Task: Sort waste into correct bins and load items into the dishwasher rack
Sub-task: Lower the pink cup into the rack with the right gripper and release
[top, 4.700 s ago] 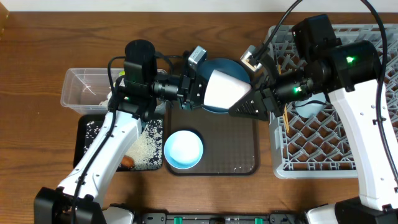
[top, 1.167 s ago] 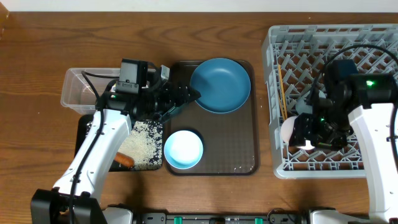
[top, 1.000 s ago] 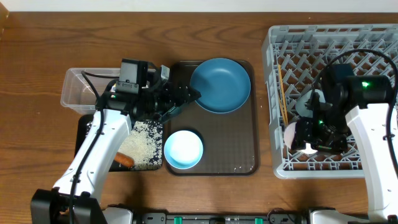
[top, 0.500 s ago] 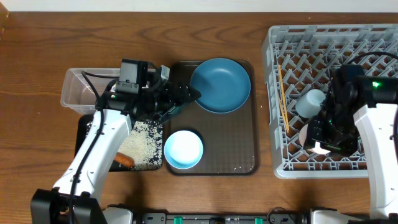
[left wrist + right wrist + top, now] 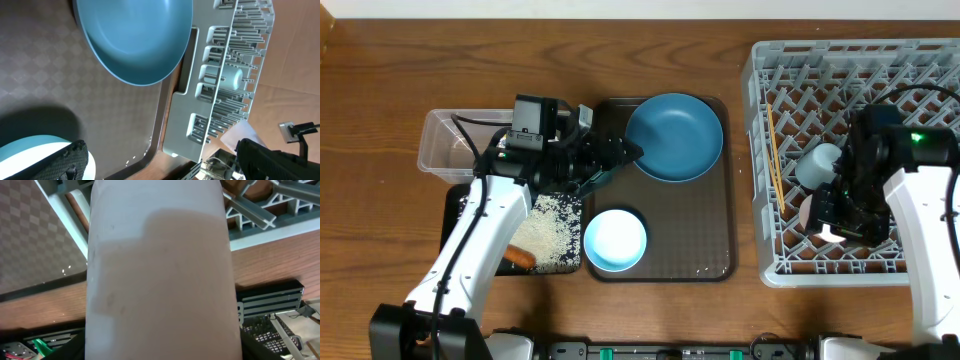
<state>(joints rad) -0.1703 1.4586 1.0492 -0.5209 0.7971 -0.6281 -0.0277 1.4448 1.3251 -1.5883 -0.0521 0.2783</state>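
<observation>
The left tool (image 5: 611, 164) hovers over the left edge of the dark brown serving tray (image 5: 690, 230), its jaws wide apart with nothing between them, just beside the left rim of the large dark blue round plate (image 5: 673, 137). That plate lies flat at the far end of the serving tray, and the pale blue round bowl (image 5: 615, 240) stands at the tray's near end.

The right tool (image 5: 160, 347) is clamped on the pale pink cup (image 5: 160, 270), holding it over the near left part of the large light-grey lattice dishwasher rack (image 5: 910, 70), which fills the right end of the wooden counter (image 5: 400, 60). In the rack, the light blue cup (image 5: 817, 165) lies on its side just beside the held cup, and the thin wooden chopsticks (image 5: 772, 150) lie along the rack's left wall.

Near the counter's left end sits the clear plastic rectangular tub (image 5: 440, 150). Just nearer lies the shallow black rectangular tray (image 5: 447, 240), holding loose white rice grains (image 5: 555, 235) and an orange carrot (image 5: 523, 258).
</observation>
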